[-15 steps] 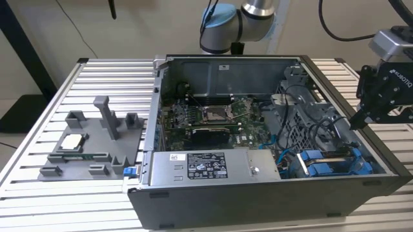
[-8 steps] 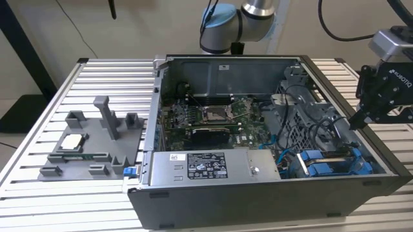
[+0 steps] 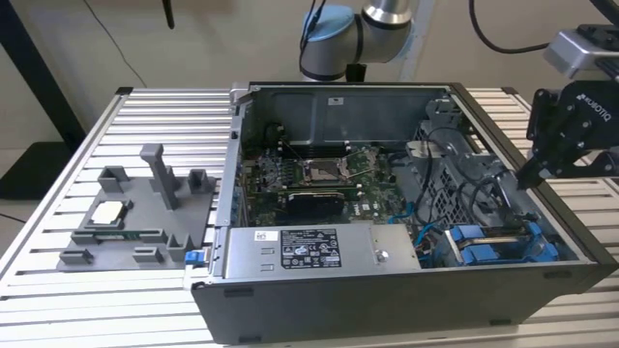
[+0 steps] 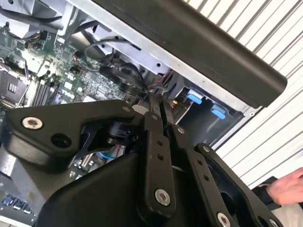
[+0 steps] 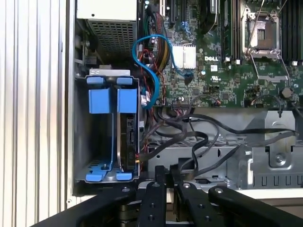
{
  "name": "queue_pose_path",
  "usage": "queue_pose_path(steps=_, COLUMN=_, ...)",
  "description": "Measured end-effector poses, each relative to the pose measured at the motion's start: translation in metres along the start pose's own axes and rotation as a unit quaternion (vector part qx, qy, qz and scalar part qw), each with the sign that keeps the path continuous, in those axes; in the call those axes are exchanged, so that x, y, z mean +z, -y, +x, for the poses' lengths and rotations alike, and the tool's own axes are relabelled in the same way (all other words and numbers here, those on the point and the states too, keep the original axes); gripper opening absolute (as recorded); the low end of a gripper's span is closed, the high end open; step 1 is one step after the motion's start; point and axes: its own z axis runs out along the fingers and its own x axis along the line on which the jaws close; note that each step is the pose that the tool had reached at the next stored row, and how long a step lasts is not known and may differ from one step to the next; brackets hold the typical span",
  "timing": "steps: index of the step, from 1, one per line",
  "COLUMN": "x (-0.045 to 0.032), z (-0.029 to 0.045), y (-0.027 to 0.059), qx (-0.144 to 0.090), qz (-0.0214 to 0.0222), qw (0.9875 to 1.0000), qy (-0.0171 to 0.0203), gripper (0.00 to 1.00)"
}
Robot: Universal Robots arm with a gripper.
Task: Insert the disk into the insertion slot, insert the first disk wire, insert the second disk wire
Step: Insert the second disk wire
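Disk [image 5: 128, 137] in blue carrier stands on edge in drive bay [image 5: 106, 73] at corner of case [image 3: 387, 304], beside second blue carrier [image 5: 101, 100]. Gripper [image 5: 166, 171] fingers nearly closed, most likely on something thin, near black cables [image 5: 189, 142].

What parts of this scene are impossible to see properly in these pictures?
Disk, first wrist view: edge-on in its bay, so its face is hidden; its blue frame covers one end.
Hand, second wrist view: cut off by the picture's edge.
Circuit board, second wrist view: largely behind the end effector.
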Motion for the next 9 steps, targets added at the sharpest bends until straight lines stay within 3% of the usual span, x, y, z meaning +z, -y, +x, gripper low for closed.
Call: queue_pose_path(steps=9, x=-0.0150, z=-0.0010, y=-0.0155, qx=0.001, qz=0.0007, qw=1.0000, qy=0.0002, gripper=0.16)
